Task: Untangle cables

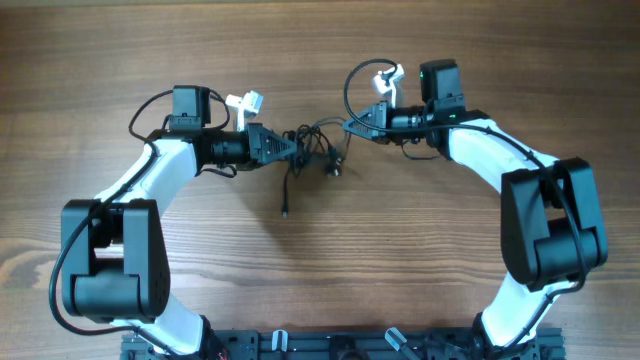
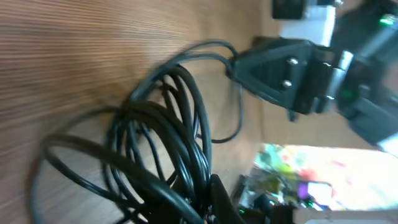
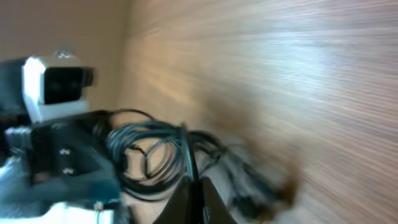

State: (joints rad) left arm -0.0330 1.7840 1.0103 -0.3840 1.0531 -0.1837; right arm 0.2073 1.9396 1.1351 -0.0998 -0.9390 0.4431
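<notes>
Wood-grain table [image 1: 320, 300] under tangled black cables [image 1: 316, 146]

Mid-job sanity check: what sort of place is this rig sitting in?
Probably a robotics lab or test bench: a wood-grain table, the left arm and right arm mounted at its near edge, and a tangle of thin black cables between them as the workpiece.
</notes>
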